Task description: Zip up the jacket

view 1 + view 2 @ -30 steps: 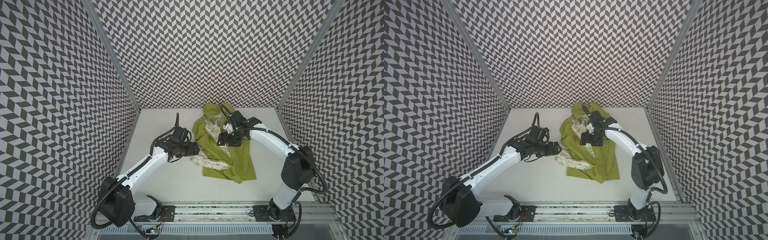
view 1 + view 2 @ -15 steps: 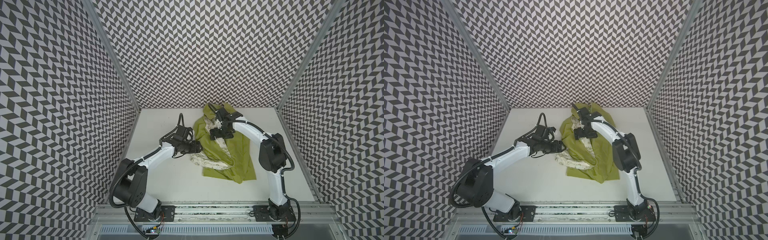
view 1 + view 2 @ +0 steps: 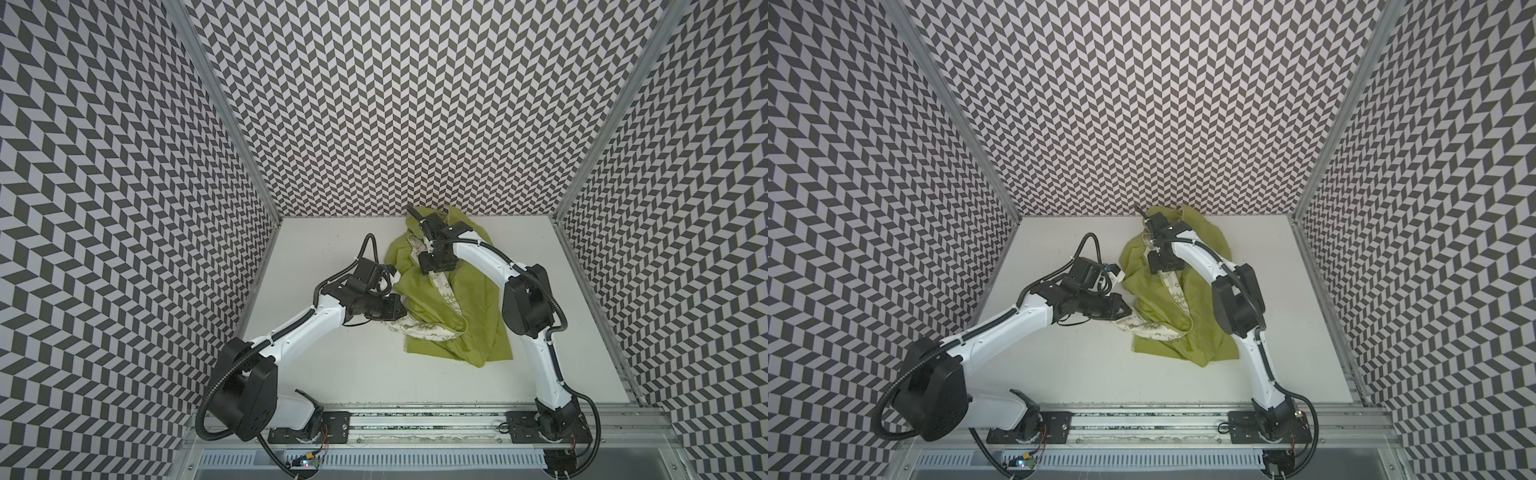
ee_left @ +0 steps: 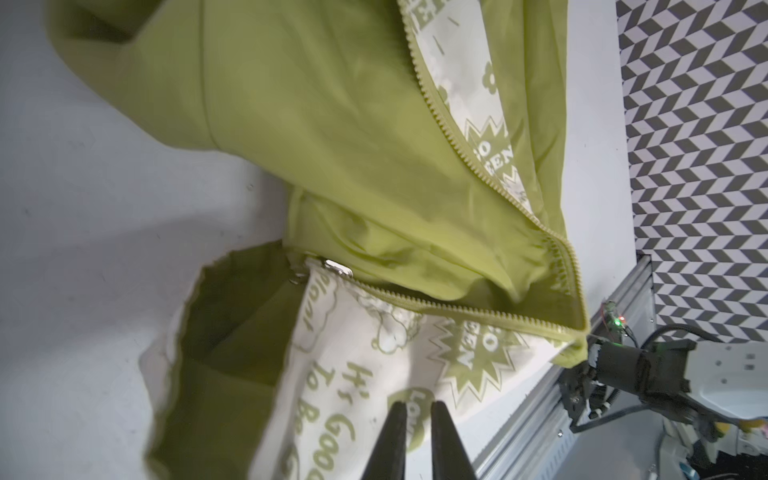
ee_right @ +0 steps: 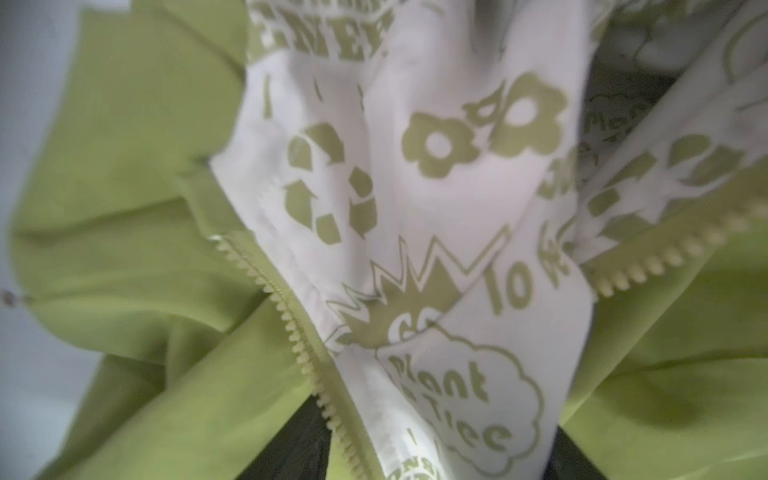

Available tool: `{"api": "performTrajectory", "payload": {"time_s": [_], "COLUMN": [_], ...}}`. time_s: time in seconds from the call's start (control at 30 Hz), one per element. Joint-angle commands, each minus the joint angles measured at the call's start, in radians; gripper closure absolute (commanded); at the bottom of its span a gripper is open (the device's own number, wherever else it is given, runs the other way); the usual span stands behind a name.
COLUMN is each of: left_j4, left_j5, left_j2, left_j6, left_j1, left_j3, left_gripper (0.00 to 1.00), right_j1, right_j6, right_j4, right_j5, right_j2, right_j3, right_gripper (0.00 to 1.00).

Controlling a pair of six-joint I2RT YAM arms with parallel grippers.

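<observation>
The jacket [image 3: 478, 320] lies crumpled toward the back of the surface [image 3: 332, 374], a little to the 1 o'clock side of centre. In both top views its hood end is at 12 and its hem at 6. It is unzipped: the front lies open, and the cream lining [image 3: 445, 299] with its green doodles shows as a strip down the middle and as a flap turned out at the jacket's 8 o'clock. In the left wrist view I can follow the zipper teeth [image 4: 457, 137] running bare along the edge and bending back on themselves. They end at a small metal piece [image 4: 338, 268] that looks like the slider. Nothing is meshed, so I'd judge the task is at its start, with the front edges to be sorted out first.

The left tool [image 3: 401, 311] sits at that turned-out flap, its fingers [image 4: 397, 436] drawn together to a sliver. They lie right over the lining, but I cannot tell whether a fold is caught between them. It seems placed there to pin or pull the lower corner.

The right tool [image 3: 432, 271] points down onto the jacket near its 11 o'clock, up by the collar. In the right wrist view its fingers [image 5: 291, 449] stand apart on either side of a bunch of lining and toothed edge, not visibly clamped on it. I'd guess it is poised to take the upper edge so the front can be stretched straight.
</observation>
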Motion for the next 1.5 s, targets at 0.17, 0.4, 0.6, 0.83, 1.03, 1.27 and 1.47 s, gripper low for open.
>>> {"api": "performTrajectory", "payload": {"time_s": [0.17,0.4,0.6,0.83,1.03,1.27,1.47], "left_j4": [-0.101,-0.103,-0.047,-0.052,-0.101,-0.112,-0.184], "left_j5": [-0.087,-0.189,-0.094,-0.024,0.012,0.045,-0.149], "left_j2": [-0.086,-0.073,0.123,0.228,0.213,0.109,-0.006], "left_j6": [-0.023,-0.036,0.018,0.055,0.066,0.028,0.003], "left_j1": [-0.006,0.076,0.076,0.039,0.027,-0.027,-0.052], "left_j3": [-0.001,0.043,0.081,0.131,0.091,0.066,0.109], "left_gripper": [0.98,0.16,0.18,0.26,0.5,0.87,1.0], "right_j1": [-0.011,-0.041,-0.1,-0.133,-0.158,-0.178,-0.166], "right_j6": [0.068,0.137,0.205,0.224,0.264,0.379,0.607], "right_j4": [0.117,0.171,0.21,0.214,0.256,0.39,0.684], "right_j5": [-0.154,-0.333,-0.443,-0.483,-0.529,-0.639,-0.79], "right_j2": [-0.014,-0.016,-0.013,-0.008,-0.004,0.026,0.074], "right_j3": [0.086,0.18,0.194,0.192,0.187,0.187,0.188], "right_gripper": [0.74,0.89,0.92,0.92,0.93,0.98,1.0]}}
